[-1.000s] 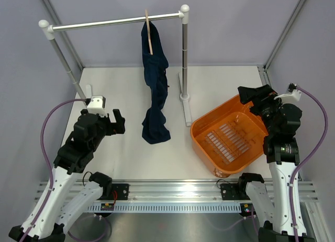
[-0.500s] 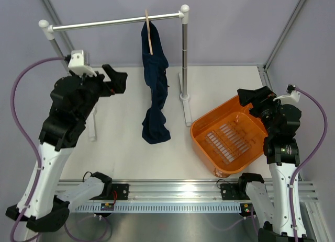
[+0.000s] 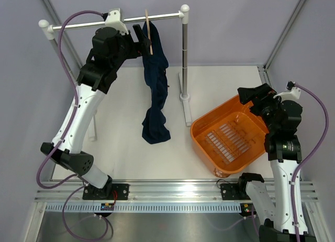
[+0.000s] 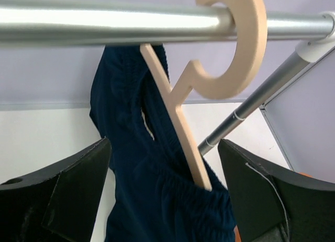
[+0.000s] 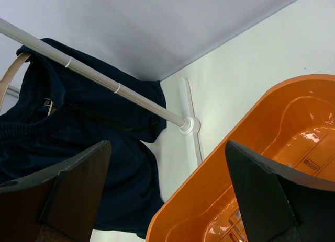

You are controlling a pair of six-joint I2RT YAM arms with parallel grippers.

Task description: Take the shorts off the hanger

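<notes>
The dark navy shorts (image 3: 156,90) hang long from the tan wooden hanger (image 3: 150,35), hooked over the silver rail. My left gripper (image 3: 142,42) is raised to the rail, just left of the hanger. In the left wrist view it (image 4: 163,143) stands open, its jaws wide on either side of the shorts' waistband (image 4: 131,163) and the hanger's neck (image 4: 180,116), touching neither. The right gripper (image 3: 252,98) is open and empty over the far rim of the orange basket; its wrist view shows the shorts (image 5: 78,132) and a bit of hanger (image 5: 10,75) in the distance.
The silver rail (image 3: 94,25) spans two white-capped posts; the right post (image 3: 184,54) stands on a white foot (image 3: 186,112) beside the shorts. An orange basket (image 3: 201,129) sits at the right of the table, below the right gripper (image 5: 167,148).
The left arm has swung up from low over the table's left side to the rail, ending beside the hanger. The shorts, the hanger and the right arm have stayed put.
</notes>
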